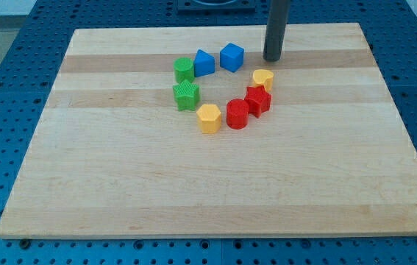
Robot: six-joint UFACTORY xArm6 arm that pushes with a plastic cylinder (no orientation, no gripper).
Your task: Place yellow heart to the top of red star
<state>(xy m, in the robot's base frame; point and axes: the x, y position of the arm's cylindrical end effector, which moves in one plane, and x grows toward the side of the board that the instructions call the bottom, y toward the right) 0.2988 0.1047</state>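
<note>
Rod's [275,29] top cut off

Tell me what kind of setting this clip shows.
Likely a lab tabletop rig: a wooden board on a blue perforated bench, small coloured blocks such as the yellow heart, and my tip just above it.

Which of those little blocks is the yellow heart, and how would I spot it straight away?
Look at the ring of blocks in the upper middle of the wooden board, then at the ring's right side. The yellow heart sits there, just above the red star and just below my tip. The other yellow block lies at the ring's bottom and has flat sides, not lobes.
</note>
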